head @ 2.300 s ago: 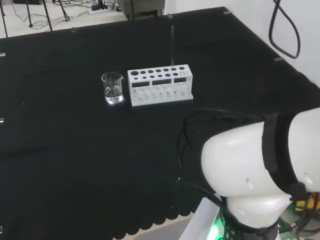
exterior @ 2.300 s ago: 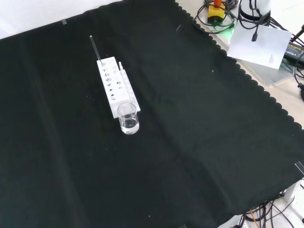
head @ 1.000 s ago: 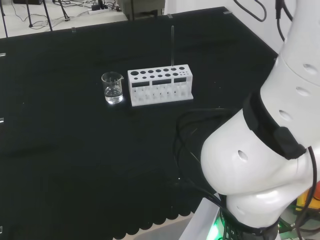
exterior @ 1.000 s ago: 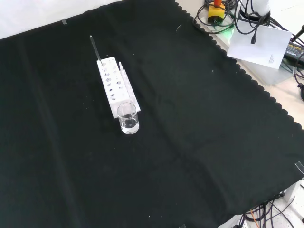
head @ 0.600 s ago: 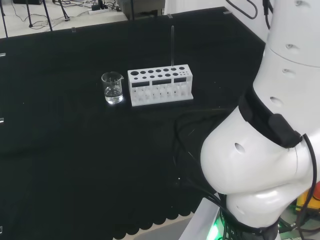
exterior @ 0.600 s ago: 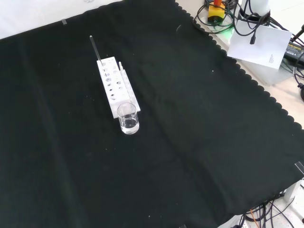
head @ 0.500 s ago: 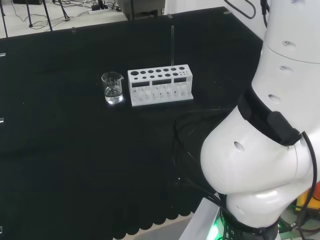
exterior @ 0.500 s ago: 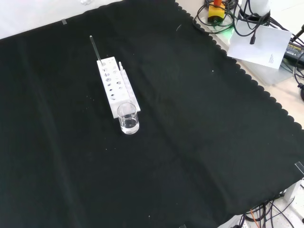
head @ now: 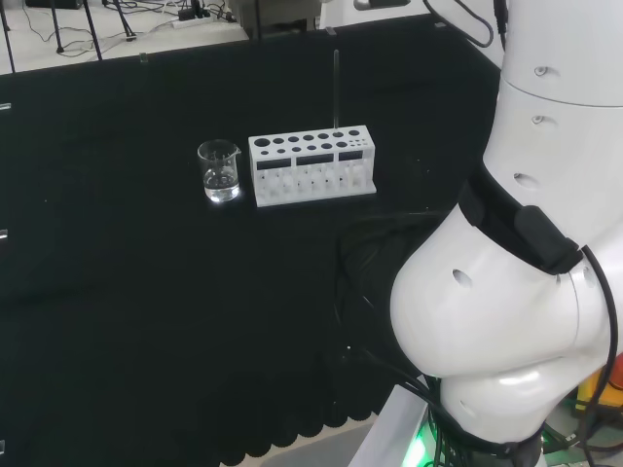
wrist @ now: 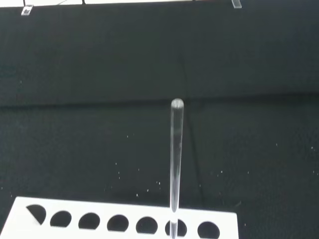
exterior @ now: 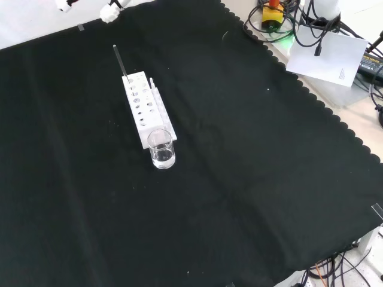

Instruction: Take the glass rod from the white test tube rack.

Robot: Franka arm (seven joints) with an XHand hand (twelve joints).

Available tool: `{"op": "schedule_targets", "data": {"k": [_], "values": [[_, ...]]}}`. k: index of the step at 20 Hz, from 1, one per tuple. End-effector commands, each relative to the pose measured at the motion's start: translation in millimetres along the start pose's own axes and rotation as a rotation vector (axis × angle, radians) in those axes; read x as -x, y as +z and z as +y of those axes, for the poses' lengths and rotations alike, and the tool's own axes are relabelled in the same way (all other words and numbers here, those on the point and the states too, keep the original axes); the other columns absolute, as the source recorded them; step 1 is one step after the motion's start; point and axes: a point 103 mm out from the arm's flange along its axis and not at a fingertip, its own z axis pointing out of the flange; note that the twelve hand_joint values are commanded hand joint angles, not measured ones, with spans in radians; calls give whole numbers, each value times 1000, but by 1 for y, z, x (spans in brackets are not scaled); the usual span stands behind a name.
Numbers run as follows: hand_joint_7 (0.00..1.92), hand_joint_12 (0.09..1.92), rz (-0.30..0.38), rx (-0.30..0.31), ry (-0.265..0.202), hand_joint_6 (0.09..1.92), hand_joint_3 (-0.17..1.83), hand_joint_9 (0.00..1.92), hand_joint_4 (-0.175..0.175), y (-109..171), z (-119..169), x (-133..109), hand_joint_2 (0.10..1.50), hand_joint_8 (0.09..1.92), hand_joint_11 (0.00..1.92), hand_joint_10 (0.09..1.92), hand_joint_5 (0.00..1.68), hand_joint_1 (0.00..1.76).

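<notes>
A clear glass rod (head: 336, 89) stands upright in a hole near one end of the white test tube rack (head: 311, 165). In the front view the rod (exterior: 120, 61) rises from the far end of the rack (exterior: 145, 107). The hand (exterior: 109, 12) comes in at that view's top left edge, above and beyond the rod, apart from it. Two white fingertips (exterior: 63, 5) show there, spread apart with nothing between them. The wrist view looks at the rod (wrist: 176, 164) from close by, over the rack's top (wrist: 124, 219).
A small glass beaker (head: 219, 171) with some clear liquid stands against the rack's other end, nearest the camera in the front view (exterior: 161, 149). The arm's white links (head: 526, 292) take up the head view's right side. Cables and a white sheet (exterior: 329, 57) lie beyond the cloth's scalloped edge.
The arm's links have swung up and over the bench in the head view. The hand's white tips have come into the front view's top edge. Rod, rack and beaker have not moved.
</notes>
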Motion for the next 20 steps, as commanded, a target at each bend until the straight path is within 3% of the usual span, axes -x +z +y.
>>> {"op": "schedule_targets", "data": {"k": [1, 11, 15, 20], "values": [[0, 1099, 2, -21, -9, 87, -175, 0, -169, 17, -4, 0, 1280, 571, 0, 711, 51, 586], [0, 1172, 0, -61, -6, 87, -175, 0, -175, 58, -1, 4, 1308, 708, 0, 857, 71, 557], [0, 1232, 29, -84, -4, 87, -175, 28, -175, 69, -6, 4, 1314, 837, 0, 929, 83, 546], [19, 1290, 27, -94, -28, 87, -175, 72, -175, 81, -11, -5, 1325, 921, 0, 963, 103, 524]]}}
